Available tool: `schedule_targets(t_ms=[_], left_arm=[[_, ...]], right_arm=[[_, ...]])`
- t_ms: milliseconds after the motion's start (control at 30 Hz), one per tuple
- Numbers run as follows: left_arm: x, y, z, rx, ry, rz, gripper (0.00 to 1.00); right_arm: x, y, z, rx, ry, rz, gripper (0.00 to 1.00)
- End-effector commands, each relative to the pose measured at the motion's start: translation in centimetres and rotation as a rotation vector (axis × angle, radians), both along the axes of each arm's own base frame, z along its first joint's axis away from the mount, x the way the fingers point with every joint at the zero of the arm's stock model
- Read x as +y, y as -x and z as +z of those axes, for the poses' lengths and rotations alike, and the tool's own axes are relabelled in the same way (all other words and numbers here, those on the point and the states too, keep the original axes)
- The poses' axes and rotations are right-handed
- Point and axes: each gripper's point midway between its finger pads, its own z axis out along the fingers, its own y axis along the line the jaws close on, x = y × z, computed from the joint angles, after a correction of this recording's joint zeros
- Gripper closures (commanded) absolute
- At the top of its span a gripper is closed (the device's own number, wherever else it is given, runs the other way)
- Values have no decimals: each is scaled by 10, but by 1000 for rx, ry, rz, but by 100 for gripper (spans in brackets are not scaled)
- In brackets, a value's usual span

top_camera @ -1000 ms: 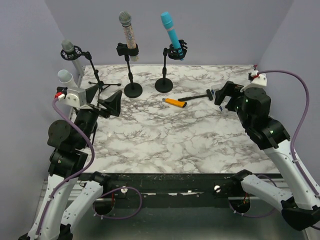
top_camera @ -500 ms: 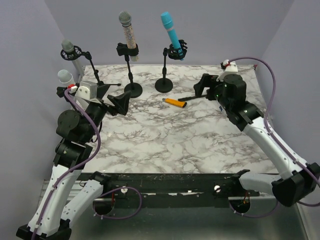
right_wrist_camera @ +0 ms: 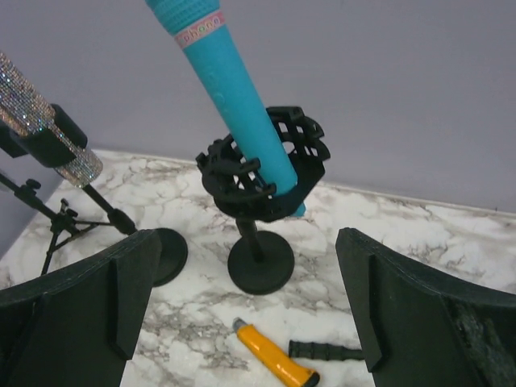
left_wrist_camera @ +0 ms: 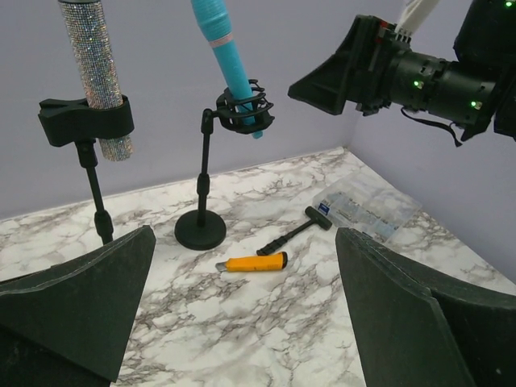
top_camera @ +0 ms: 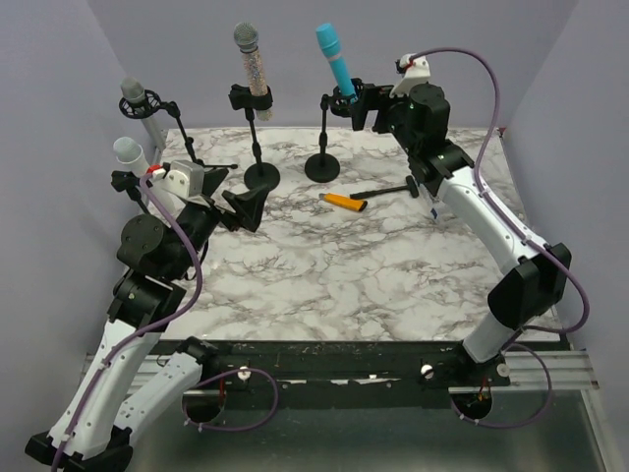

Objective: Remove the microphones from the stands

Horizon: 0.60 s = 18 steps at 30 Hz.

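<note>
Currently, nearest the arm bases: the left gripper point(top_camera: 234, 192) hovers over the left part of the marble table point(top_camera: 344, 285), jaws spread wide, nothing between them. Its wrist camera looks across the tabletop toward the stands.

Mid-table: an orange utility knife point(top_camera: 344, 202) lies flat. Just beside its right end lies a black hammer point(top_camera: 385, 189), handle pointing toward the knife. A clear plastic packet point(left_wrist_camera: 359, 211) lies beyond the hammer toward the right edge; its contents are too blurred to read.

Further back, side by side:
- A round-base stand point(top_camera: 261, 177) carries a glitter microphone point(top_camera: 253, 64), upright in a black clip.
- To its right, the second stand point(top_camera: 321, 167) carries the blue microphone point(top_camera: 336, 67), seated in a black shock mount point(right_wrist_camera: 266, 173). Its head is up and tilted left, and its tail pokes out below the mount.

Far left: a grey-headed microphone point(top_camera: 133, 93) sits in a mount on a tripod stand point(top_camera: 197, 162). A second grey microphone point(top_camera: 128, 150) sits lower, possibly on its own holder; the arm crowds the view there.

Rear right: the right gripper point(top_camera: 364, 106) is raised to mount height just beside the blue microphone, jaws spread wide. Its wrist view shows the fingers flanking the shock mount on either side, apart from it and gripping nothing. The microphone is not lifted out.
</note>
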Motion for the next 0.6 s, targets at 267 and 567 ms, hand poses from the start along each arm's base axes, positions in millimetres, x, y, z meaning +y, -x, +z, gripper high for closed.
schedule_targets(t_ms=[267, 567], left_arm=[[3, 5, 6, -23, -1, 7, 2], [1, 2, 2, -12, -10, 7, 2]], right_arm=[[34, -75, 31, -133, 26, 9, 0], [50, -120, 20, -185, 116, 4, 2]])
